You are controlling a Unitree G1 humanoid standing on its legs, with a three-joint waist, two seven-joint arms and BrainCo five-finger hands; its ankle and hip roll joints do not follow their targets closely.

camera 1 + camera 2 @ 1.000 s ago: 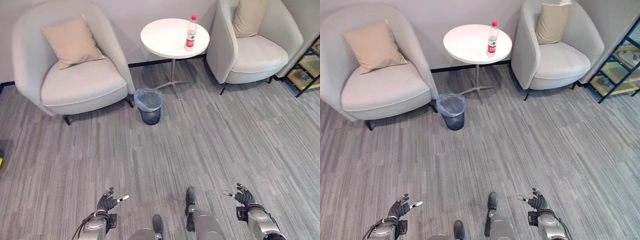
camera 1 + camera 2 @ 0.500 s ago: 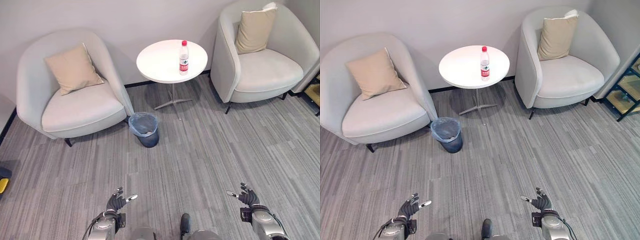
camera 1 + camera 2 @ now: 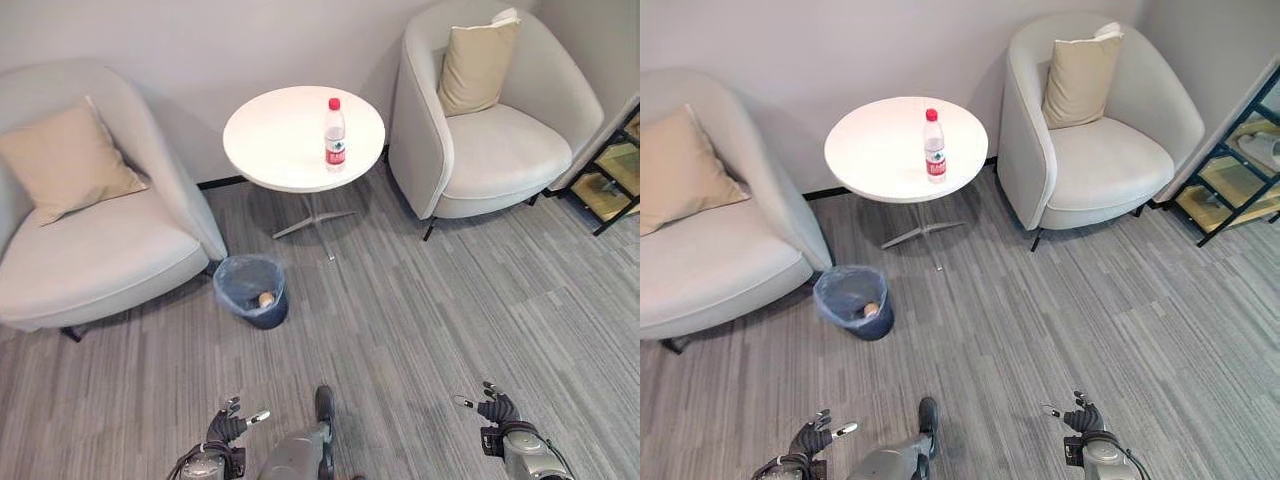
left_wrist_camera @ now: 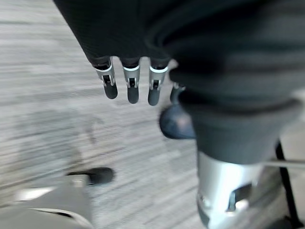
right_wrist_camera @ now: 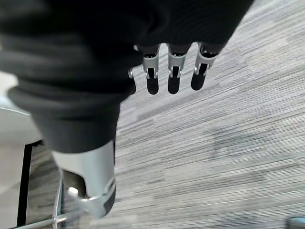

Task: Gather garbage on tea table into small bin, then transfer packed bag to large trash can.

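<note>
Nearest, well short of the table: left hand (image 3: 226, 430) and right hand (image 3: 493, 410) low over the floor (image 3: 420, 310), fingers (image 4: 132, 90) straight and relaxed, holding nothing. Probably just carried at the sides during an approach, with nothing yet within reach.

Farther on, just short of the table and off toward the left armchair (image 3: 90, 240): small bin (image 3: 250, 290) on the floor, lined with a bluish bag, upright, mouth open upward. Something small and pale already at its bottom; too small to identify. Likely parked there for a short drop from the tabletop.

Then the round white table (image 3: 275, 140) on a single thin stem. On the tabletop, toward the right armchair (image 3: 490, 150): bottle (image 3: 335, 135), clear, red cap, standing upright, long axis vertical, cap pointing up. Apparently the garbage to collect; a side-on grasp around the body seems to suit that pose.
</note>
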